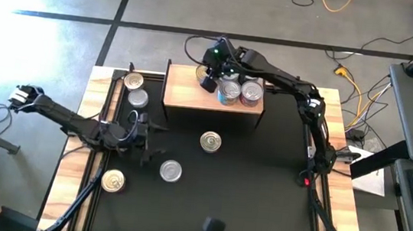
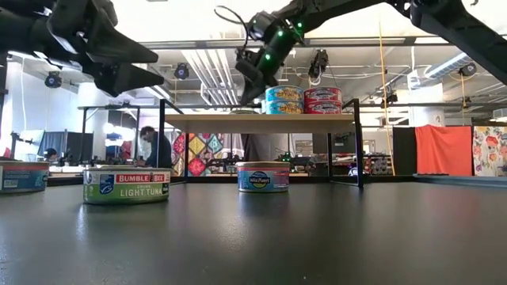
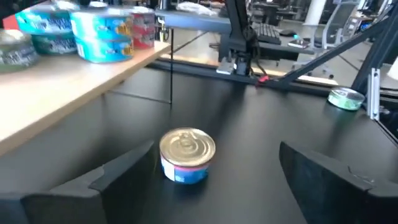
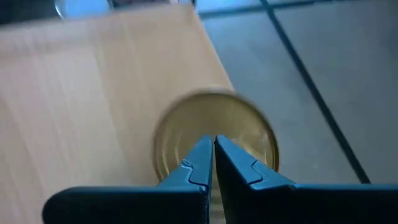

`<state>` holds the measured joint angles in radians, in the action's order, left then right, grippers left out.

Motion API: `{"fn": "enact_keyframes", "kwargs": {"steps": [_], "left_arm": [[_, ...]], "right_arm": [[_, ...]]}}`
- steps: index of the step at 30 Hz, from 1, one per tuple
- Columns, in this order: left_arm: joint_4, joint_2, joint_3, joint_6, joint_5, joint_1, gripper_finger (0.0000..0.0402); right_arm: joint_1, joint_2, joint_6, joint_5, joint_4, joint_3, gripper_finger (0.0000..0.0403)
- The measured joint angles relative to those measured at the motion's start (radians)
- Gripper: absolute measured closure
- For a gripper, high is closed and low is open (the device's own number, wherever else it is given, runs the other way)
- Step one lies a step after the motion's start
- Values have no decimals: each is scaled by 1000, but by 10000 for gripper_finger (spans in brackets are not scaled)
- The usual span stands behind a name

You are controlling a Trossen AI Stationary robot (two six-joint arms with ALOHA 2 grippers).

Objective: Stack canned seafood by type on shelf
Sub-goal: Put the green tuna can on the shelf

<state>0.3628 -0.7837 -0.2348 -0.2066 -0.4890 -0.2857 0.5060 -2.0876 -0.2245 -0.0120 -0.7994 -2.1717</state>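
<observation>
We see the right gripper (image 1: 208,83) over the shelf (image 1: 186,94), fingers pressed together with nothing between them, just above a gold-lidded can (image 4: 214,134) at the shelf's far edge. Three stacks of cans (image 2: 305,100) stand on the shelf to its right. The left gripper (image 1: 154,141) hangs spread wide above the table (image 1: 259,198), holding nothing, facing a gold-lidded can (image 3: 187,155). Other cans lie scattered on the table.

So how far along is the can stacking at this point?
Partly done. On the shelf: two blue stacks, a red stack and a gold-lidded can, above which the shut right gripper hovers. The open left gripper faces a can on the black table, not yet gripped. About six cans remain off the shelf.
</observation>
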Motion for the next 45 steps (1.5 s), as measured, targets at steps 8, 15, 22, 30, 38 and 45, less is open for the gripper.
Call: {"fn": "enact_keyframes", "kwargs": {"steps": [8, 15, 22, 30, 38, 45], "left_arm": [[-56, 7, 0, -81, 88, -50, 102], [-144, 17, -37, -179, 89, -75, 114], [-425, 18, -184, -160, 60, -78, 127], [-496, 18, -253, -114, 51, -92, 142], [-501, 23, -244, -116, 31, -112, 144], [-486, 21, -241, -127, -42, -136, 144]], "right_arm": [[-7, 0, -4, 1, -65, 31, 390], [-33, 2, -10, 2, -110, -33, 390], [-30, -6, -73, -116, -25, -35, 390], [-54, -69, -127, -173, -45, -35, 390], [-79, -41, -108, -168, -103, -33, 390], [-58, -60, -100, -181, -32, -33, 390]]}}
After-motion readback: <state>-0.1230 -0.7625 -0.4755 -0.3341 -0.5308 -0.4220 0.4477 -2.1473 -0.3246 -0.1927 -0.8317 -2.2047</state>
